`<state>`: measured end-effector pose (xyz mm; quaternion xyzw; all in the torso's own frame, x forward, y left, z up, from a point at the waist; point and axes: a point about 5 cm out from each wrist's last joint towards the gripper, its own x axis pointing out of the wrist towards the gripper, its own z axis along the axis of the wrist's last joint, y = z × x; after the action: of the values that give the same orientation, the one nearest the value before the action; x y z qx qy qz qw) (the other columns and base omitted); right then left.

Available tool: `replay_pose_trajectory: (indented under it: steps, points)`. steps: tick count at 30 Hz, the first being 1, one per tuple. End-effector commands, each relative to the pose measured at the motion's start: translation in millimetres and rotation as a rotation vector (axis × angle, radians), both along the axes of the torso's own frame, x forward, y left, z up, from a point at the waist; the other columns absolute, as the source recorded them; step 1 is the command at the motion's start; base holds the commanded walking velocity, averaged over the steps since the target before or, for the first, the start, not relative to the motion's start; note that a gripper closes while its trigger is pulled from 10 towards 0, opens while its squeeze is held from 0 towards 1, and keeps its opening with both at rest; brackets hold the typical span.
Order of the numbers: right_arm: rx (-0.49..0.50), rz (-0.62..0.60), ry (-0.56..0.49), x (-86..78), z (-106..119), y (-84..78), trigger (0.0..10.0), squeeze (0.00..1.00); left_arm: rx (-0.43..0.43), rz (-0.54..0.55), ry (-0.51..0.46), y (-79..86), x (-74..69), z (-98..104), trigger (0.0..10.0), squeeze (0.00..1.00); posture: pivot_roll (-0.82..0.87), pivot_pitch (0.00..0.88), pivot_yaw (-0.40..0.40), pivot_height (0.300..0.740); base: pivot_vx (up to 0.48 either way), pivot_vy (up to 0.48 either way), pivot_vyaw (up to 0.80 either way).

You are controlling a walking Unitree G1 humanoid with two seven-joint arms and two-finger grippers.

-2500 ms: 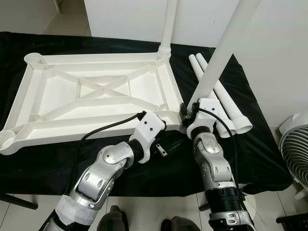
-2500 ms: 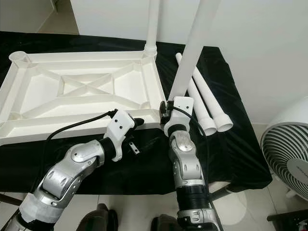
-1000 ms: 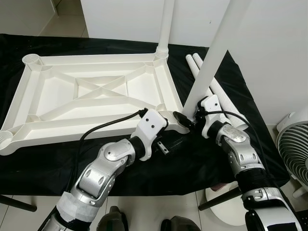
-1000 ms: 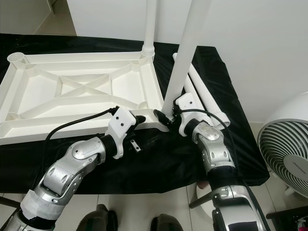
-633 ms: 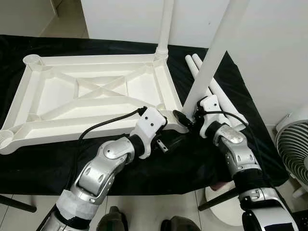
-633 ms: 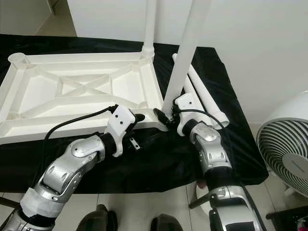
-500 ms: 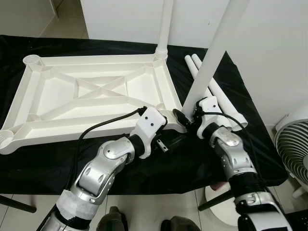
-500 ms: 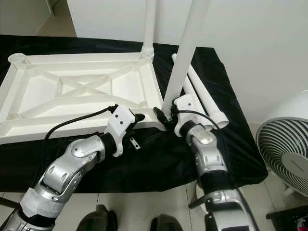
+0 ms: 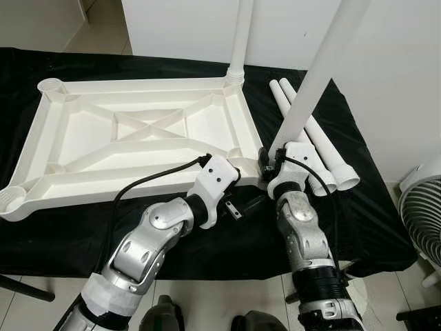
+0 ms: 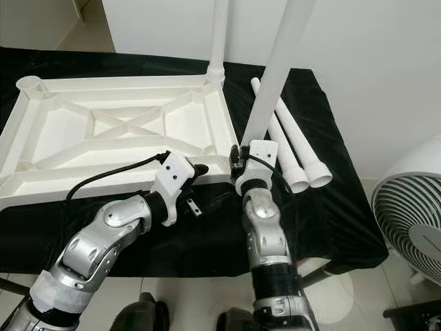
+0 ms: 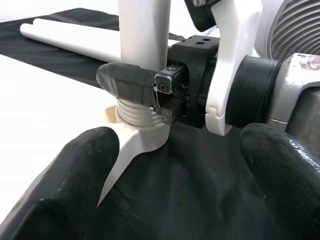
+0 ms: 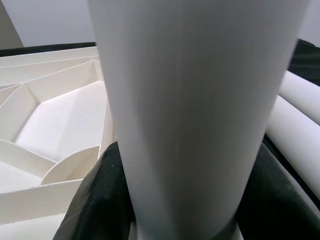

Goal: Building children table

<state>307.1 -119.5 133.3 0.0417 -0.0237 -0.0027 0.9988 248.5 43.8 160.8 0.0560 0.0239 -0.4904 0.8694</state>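
You are clamping the right gripper (image 11: 150,92) around the second leg (image 9: 313,83) at the tabletop's (image 9: 138,138) near corner socket, left gripper (image 9: 238,207) spread alongside, two spare legs (image 9: 324,155) waiting beside it.

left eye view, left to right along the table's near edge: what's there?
Empty corner socket of the tabletop → left gripper → right gripper on the leg → two loose legs → fan.
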Motion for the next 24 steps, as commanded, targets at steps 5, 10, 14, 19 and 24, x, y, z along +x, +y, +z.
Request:
replay_pose_trajectory:
  steps: [5,10,14,19,24]
  points:
    - [0.001,-0.057,0.074,-3.2,-11,-11.0,10.0,0.00,-0.001,-0.027,0.022,-1.1,-4.4,-3,10.0,0.00,-0.03,0.044,-0.014,0.740,0.000,0.000,0.00]
    - [0.029,-0.041,0.041,-3.9,-5,-7.5,10.0,1.00,-0.001,-0.023,0.023,-0.5,-5.1,-3,10.0,0.00,-0.03,0.045,-0.013,0.740,0.000,0.000,0.00]
    - [0.043,0.019,-0.006,-2.5,3,-10.6,10.0,1.00,0.000,-0.024,0.024,0.2,-5.6,-3,10.0,0.00,-0.03,0.045,-0.012,0.740,0.000,0.000,0.00]
    - [0.030,0.173,-0.039,0.3,11,-14.5,10.0,0.00,0.001,-0.020,0.022,1.5,-4.7,-2,10.0,0.00,-0.03,0.043,-0.012,0.740,0.000,0.000,0.00]
    - [-0.078,0.384,-0.043,4.4,14,-17.8,10.0,0.00,0.002,-0.021,0.020,0.9,-4.2,-2,10.0,0.00,-0.03,0.038,-0.013,0.740,0.000,0.000,0.00]
